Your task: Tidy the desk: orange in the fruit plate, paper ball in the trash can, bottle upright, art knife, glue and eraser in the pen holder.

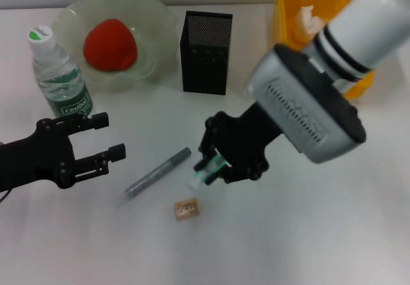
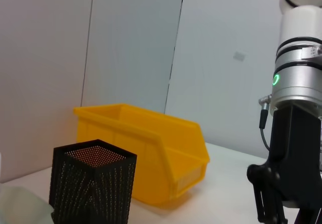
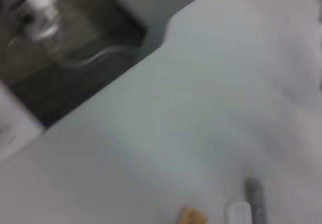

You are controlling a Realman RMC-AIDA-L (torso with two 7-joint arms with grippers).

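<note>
My right gripper (image 1: 214, 170) is low over the middle of the table, shut on the white and green glue stick (image 1: 204, 175). The grey art knife (image 1: 157, 171) lies just to its left and the tan eraser (image 1: 186, 208) in front of it. All three show blurred in the right wrist view: glue stick (image 3: 236, 214), art knife (image 3: 254, 194), eraser (image 3: 193, 216). The orange (image 1: 110, 44) sits in the green fruit plate (image 1: 157, 16). The bottle (image 1: 59, 73) stands upright. The paper ball (image 1: 309, 17) lies in the yellow bin (image 1: 285, 9). My left gripper (image 1: 106, 136) is open and empty at the left.
The black mesh pen holder (image 1: 206, 52) stands at the back centre, between plate and bin. The left wrist view shows the holder (image 2: 93, 189), the yellow bin (image 2: 151, 153) and my right arm (image 2: 297, 148) beyond them.
</note>
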